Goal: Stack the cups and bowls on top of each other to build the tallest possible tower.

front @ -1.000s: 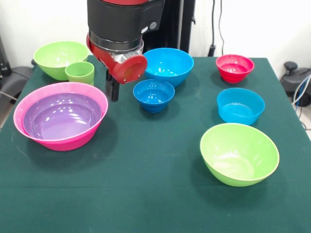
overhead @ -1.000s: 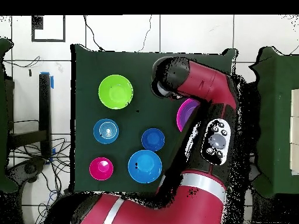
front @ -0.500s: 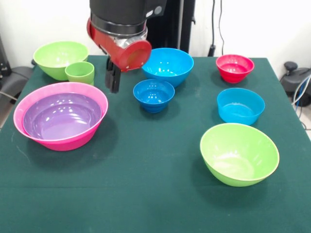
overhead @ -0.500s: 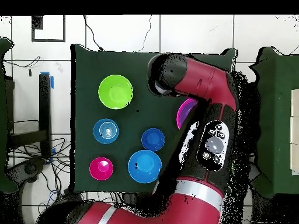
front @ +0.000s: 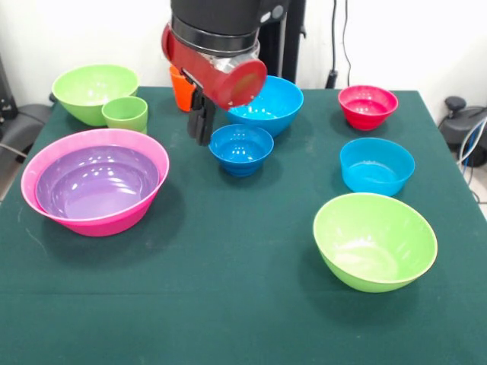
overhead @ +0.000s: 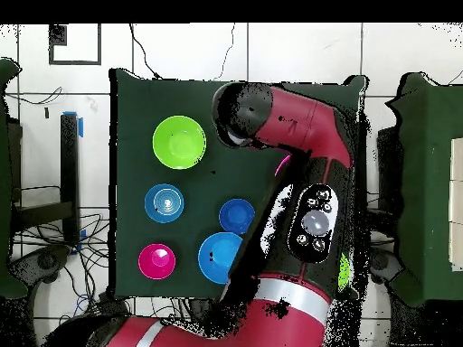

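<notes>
Since a second ago the arm (front: 217,46) has swung toward the right of the front view, and with it out of the way the orange cup (front: 181,90) now shows at the upper middle of the frame, upright on the counter (front: 228,304) behind the arm. The gripper (front: 201,122) hangs just left of the small blue bowl (front: 241,147) — its dark fingers look pressed close together with nothing between them, though I can only see them from one side. In that same view the pink bowl (front: 46,199) sits at the left with the purple bowl (front: 97,182) nested inside it, the only stack so far. Above them, at the upper left, a lime green bowl (front: 93,90) stands with the light green cup (front: 125,114) touching its front. The large blue bowl (front: 266,103) is just behind the small one, partly covered by the red wrist. Over at the upper right is the red bowl (front: 368,105), with a mid-sized blue bowl (front: 377,166) in front of it, and the second lime green bowl (front: 375,240) sits at the lower right. From overhead the arm (overhead: 298,181) covers most of the right half of the counter — only a sliver of the pink bowl (overhead: 282,164) peeks out beside it.
</notes>
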### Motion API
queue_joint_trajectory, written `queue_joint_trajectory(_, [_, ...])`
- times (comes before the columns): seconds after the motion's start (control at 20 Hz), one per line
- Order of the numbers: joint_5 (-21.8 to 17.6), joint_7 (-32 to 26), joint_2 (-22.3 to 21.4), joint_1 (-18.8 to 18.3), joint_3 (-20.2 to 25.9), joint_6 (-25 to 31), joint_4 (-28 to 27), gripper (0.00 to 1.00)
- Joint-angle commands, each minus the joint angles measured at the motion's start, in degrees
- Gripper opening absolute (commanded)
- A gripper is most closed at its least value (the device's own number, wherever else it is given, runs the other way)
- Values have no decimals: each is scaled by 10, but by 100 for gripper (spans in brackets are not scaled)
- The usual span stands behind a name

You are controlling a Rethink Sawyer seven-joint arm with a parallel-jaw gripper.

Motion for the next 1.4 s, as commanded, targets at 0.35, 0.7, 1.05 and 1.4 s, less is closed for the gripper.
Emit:
queue_joint_trajectory(0.35, [42, 173, 73, 34, 4, 27, -35, 0])
queue_joint_trajectory(0.7, [56, 169, 84, 34, -16, 51, -56, 0])
queue_joint_trajectory(1.05, [74, 200, 98, 44, -34, 74, -75, 0])
queue_joint_trajectory(1.4, [79, 178, 82, 45, -44, 95, -70, 0])
